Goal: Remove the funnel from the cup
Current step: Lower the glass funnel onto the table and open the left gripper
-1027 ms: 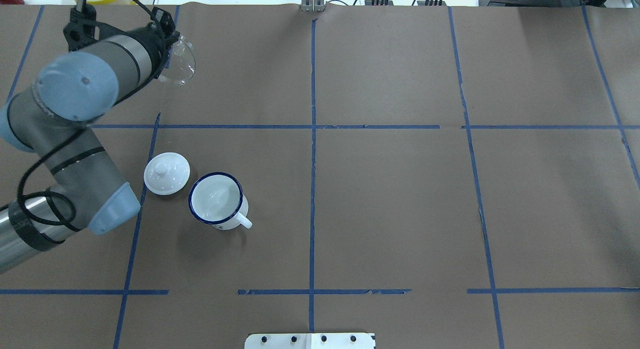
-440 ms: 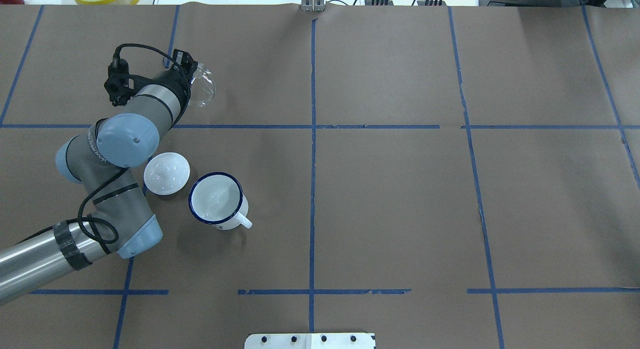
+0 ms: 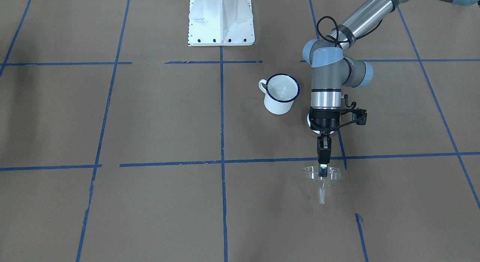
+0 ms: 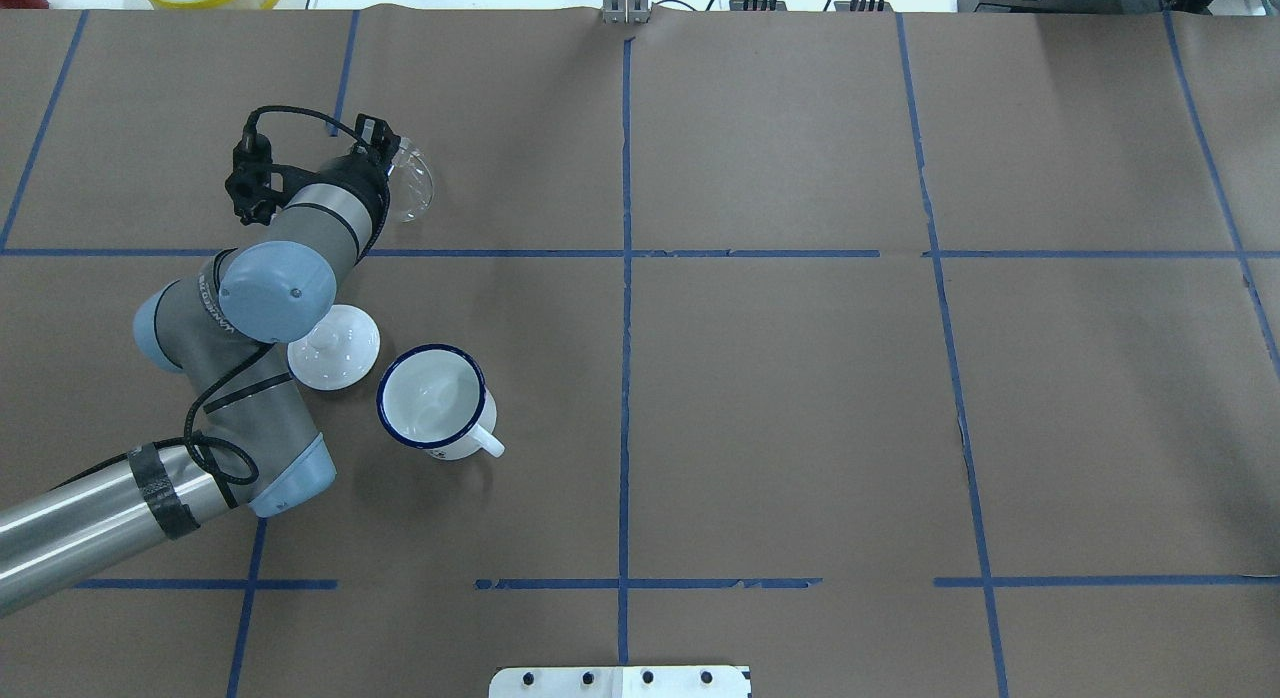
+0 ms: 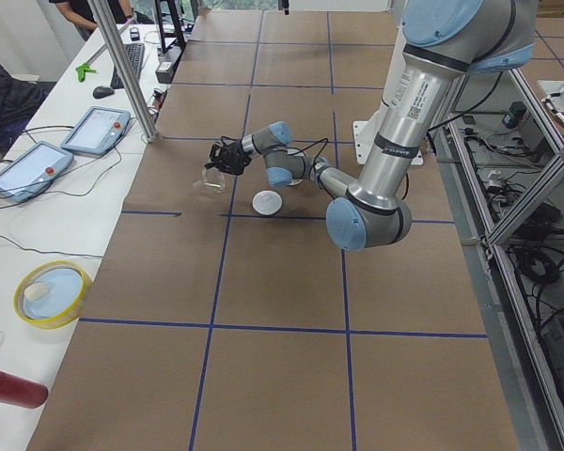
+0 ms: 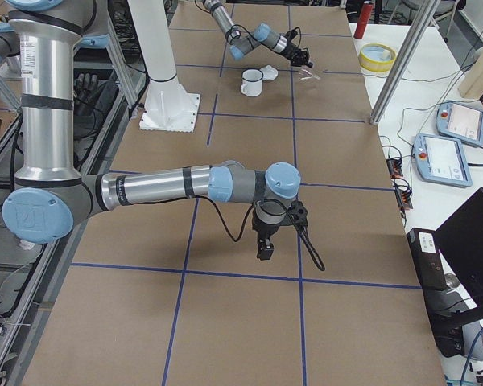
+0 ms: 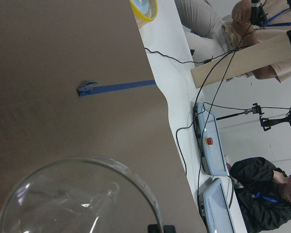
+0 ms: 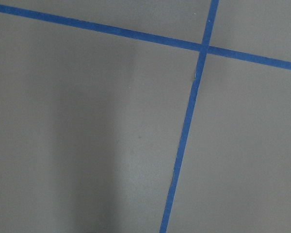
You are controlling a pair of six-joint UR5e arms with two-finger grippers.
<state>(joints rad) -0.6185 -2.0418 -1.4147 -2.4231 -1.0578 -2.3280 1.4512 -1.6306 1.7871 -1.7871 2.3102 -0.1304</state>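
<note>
The clear funnel (image 3: pixel 322 178) hangs spout down from my left gripper (image 3: pixel 323 168), which is shut on its rim, low over the brown table. It also shows in the overhead view (image 4: pixel 411 183) and fills the bottom of the left wrist view (image 7: pixel 82 199). I cannot tell whether the spout touches the table. The white cup (image 4: pixel 435 398) with a dark blue rim stands upright and empty, well apart from the funnel (image 3: pixel 280 93). My right gripper (image 6: pixel 264 249) shows only in the exterior right view, low over bare table, and I cannot tell whether it is open.
A white domed lid (image 4: pixel 345 353) with a knob lies beside the cup, partly under my left arm. The white robot base (image 3: pixel 221 21) stands at the table's near edge. A yellow dish (image 5: pixel 52 291) and control tablets (image 5: pixel 94 130) lie on the white side bench.
My left arm has carried the funnel almost straight down to low over the table. The cup and the lid have not moved.
</note>
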